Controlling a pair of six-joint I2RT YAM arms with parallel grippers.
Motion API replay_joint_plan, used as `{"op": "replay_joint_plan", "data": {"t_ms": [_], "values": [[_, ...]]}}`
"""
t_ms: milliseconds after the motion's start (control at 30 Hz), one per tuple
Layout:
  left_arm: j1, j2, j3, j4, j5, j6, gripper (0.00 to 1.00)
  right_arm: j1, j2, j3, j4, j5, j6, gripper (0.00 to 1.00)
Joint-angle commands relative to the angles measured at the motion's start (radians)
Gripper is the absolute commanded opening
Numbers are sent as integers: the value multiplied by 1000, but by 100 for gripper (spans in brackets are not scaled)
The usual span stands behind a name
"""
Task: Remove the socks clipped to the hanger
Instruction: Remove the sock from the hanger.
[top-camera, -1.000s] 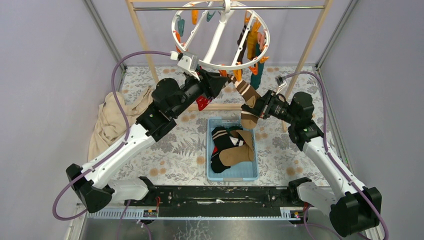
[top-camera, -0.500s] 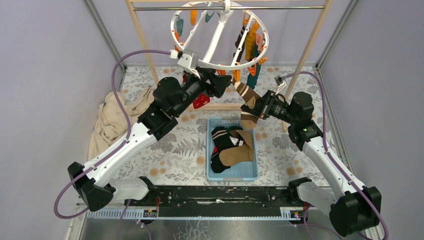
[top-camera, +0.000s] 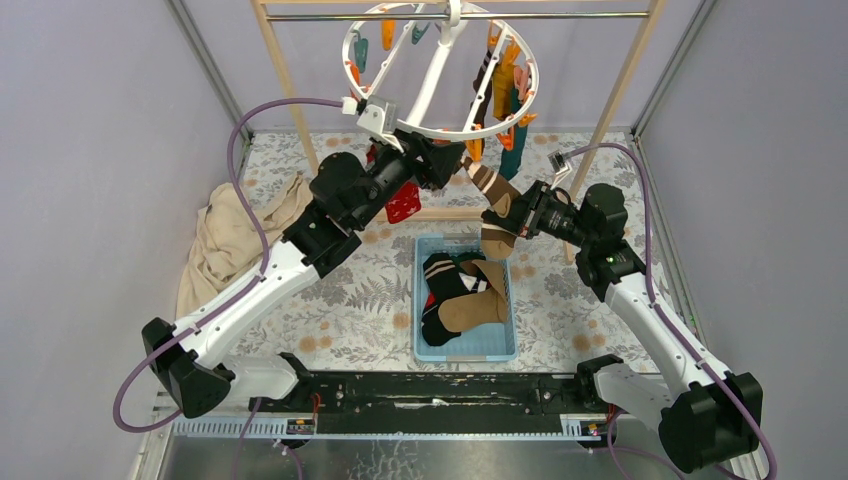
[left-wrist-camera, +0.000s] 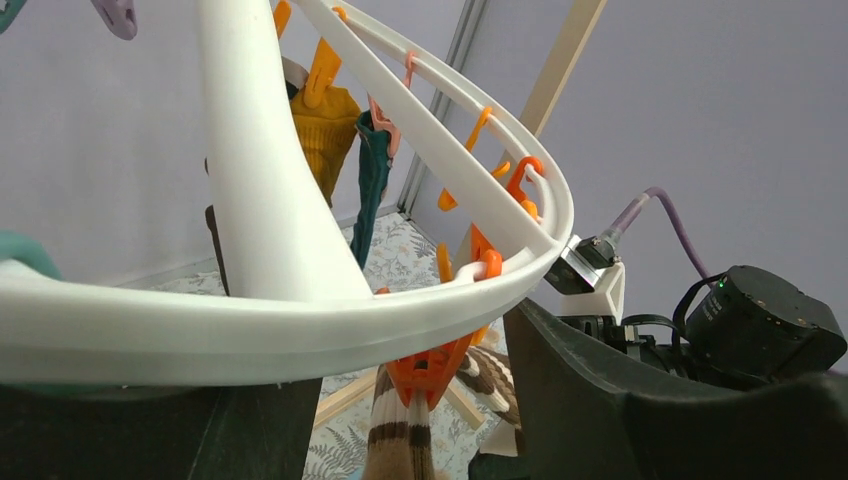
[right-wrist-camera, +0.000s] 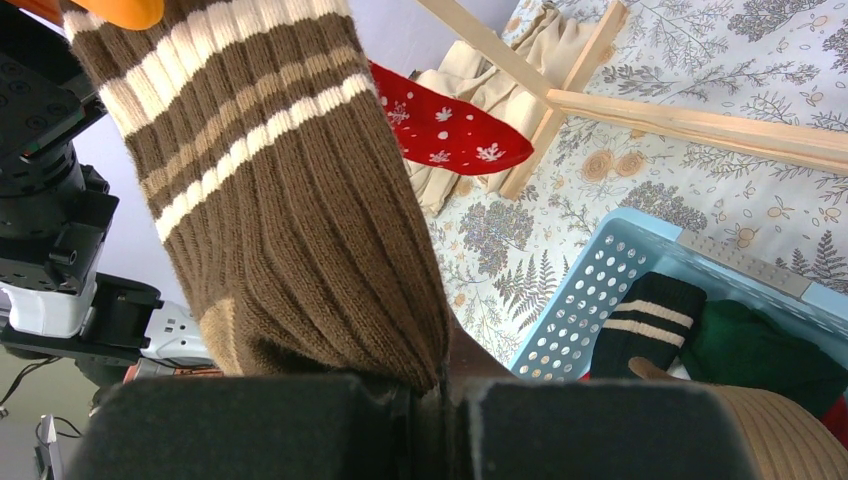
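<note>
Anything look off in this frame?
The brown striped sock isn't hanging straight. Its cuff is in an orange clip on the hanger, and it is stretched at a slant toward the right gripper, which is shut on it. Nothing else stands out.

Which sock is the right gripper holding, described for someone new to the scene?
Start at the white round hanger on the wooden rack. From its near rim an orange clip holds one sock slanting down into the shut right gripper, near the blue bin. It is brown with white and tan stripes; the mustard sock and teal sock hang straight.
</note>
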Motion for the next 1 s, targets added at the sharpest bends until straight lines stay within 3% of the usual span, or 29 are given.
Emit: {"op": "replay_joint_plan", "data": {"t_ms": [0,167,500,833,967], "values": [[-5,-1,16,96,-37,14,69,-3,-5,6,44,-30,5,0],[-6,0,18,94,-41,21,63,-2,-5,0,48,-30,5,0],[-5,1,22,80,-49,24,44,-3,-7,-10,52,-33,6,0],[-4,10,45,51,-42,30,5,-3,-5,-11,58,-38,9,0],[-5,6,47,46,-45,32,4,-2,-5,-9,55,-49,12,0]]}}
